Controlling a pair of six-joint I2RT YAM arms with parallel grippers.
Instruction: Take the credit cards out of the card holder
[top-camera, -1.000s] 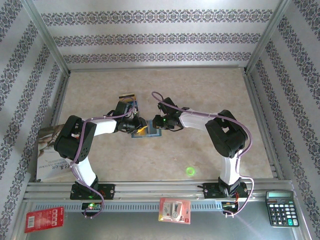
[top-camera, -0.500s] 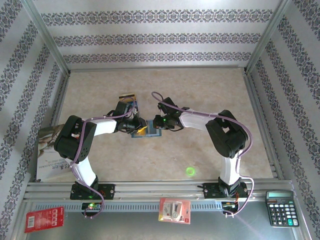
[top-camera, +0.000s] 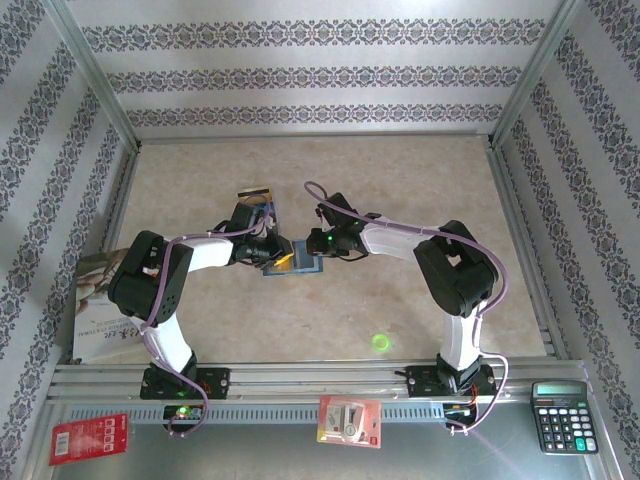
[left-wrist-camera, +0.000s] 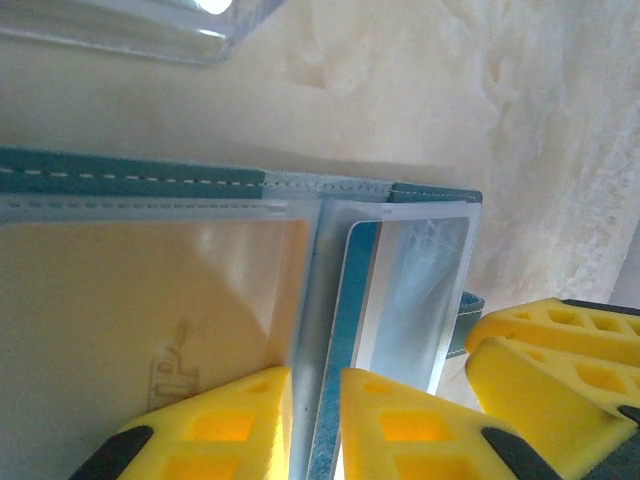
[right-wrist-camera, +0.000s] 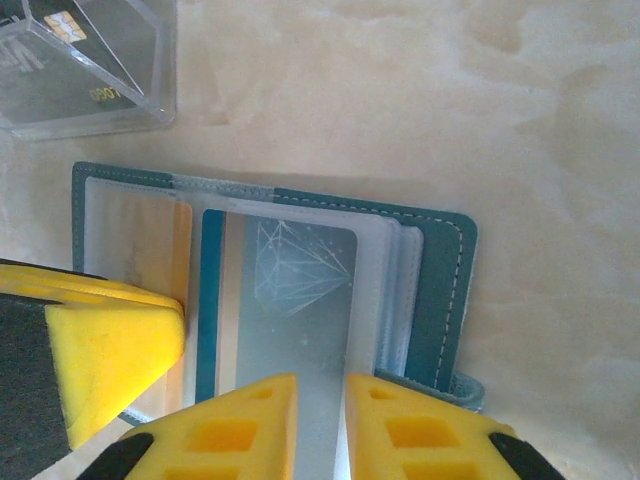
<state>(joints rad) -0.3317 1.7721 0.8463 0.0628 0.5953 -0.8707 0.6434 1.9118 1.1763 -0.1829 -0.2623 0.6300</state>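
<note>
The card holder (top-camera: 303, 266) lies open on the bench (top-camera: 400, 180), a little left of centre in the overhead view. It sits between the tips of the left arm (top-camera: 195, 255) and the right arm (top-camera: 395, 240), which reach in from either side.

In the left wrist view a tan-gold card (left-wrist-camera: 130, 320) sits in the clear sleeve on the left of the frame. A blue-edged silvery card (left-wrist-camera: 410, 290) sits in the sleeve to its right, with the holder's side tab (left-wrist-camera: 462, 325) just beyond. The yellow left fingers (left-wrist-camera: 215, 425) rise from the bottom edge. They are clenched nearly together on the clear leaf at the fold between the two cards.

In the right wrist view the right fingers (right-wrist-camera: 235, 425) come up from the bottom edge. They are clenched to a narrow slit over the near edge of the sleeve with the silvery card, which bears a diamond print. Whether they nip the card itself or only the plastic over it is hard to tell.

A clear case (right-wrist-camera: 110, 115) in the upper left of that frame holds a dark card (right-wrist-camera: 50, 80) with a gold chip.

Along the bottom of the overhead view lie a calculator (top-camera: 563, 415) at the right and two red-and-white packets (top-camera: 88, 438) (top-camera: 348, 420).
</note>
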